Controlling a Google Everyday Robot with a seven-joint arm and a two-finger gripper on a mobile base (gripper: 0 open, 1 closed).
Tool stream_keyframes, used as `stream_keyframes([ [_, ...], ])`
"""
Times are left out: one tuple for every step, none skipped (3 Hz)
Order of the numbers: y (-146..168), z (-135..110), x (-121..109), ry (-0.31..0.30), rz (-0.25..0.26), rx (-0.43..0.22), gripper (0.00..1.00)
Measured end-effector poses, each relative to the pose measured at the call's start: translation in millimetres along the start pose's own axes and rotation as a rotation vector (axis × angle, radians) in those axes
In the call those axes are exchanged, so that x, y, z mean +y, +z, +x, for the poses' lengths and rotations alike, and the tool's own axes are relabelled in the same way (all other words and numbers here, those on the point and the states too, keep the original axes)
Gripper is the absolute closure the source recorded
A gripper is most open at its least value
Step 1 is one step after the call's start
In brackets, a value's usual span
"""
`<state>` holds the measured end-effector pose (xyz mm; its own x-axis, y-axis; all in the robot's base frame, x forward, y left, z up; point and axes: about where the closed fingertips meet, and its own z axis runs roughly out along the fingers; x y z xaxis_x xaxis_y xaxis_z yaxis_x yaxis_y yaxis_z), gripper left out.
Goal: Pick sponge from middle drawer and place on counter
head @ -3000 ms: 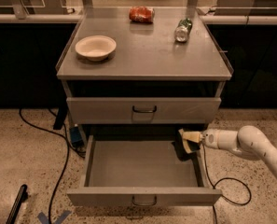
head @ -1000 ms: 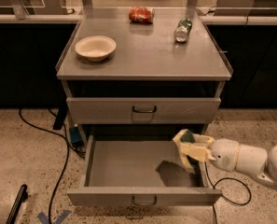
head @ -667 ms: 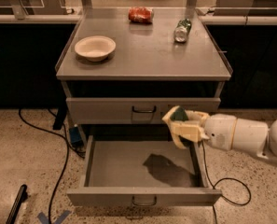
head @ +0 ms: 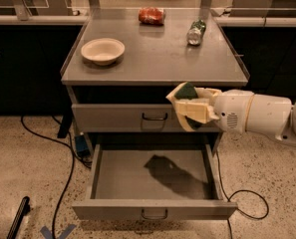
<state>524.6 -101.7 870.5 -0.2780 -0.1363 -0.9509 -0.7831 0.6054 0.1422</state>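
My gripper (head: 186, 106) is shut on the sponge (head: 187, 90), whose dark green top shows between the cream fingers (head: 195, 111). It hangs in the air in front of the upper drawer's front, above the right half of the open middle drawer (head: 107, 176) and just below the counter's front edge. The counter (head: 152, 51) is the grey top of the cabinet. The drawer's grey floor holds only the arm's shadow.
On the counter stand a white bowl (head: 102, 50) at the left, a crushed red can (head: 151, 15) at the back and a green-and-silver can (head: 196, 32) at the back right. Cables (head: 63, 148) lie on the floor left and right of the cabinet.
My gripper has risen out of the middle drawer with the sponge and moved left and up, from the drawer's right side to the level of the upper drawer's front.
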Motion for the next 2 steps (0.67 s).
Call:
stream_keyframes([
  [24,-15,1,-0.031,-0.07,-0.027,1.0],
  [53,-55,-19,-0.096,-0.099,-0.018,1.0],
])
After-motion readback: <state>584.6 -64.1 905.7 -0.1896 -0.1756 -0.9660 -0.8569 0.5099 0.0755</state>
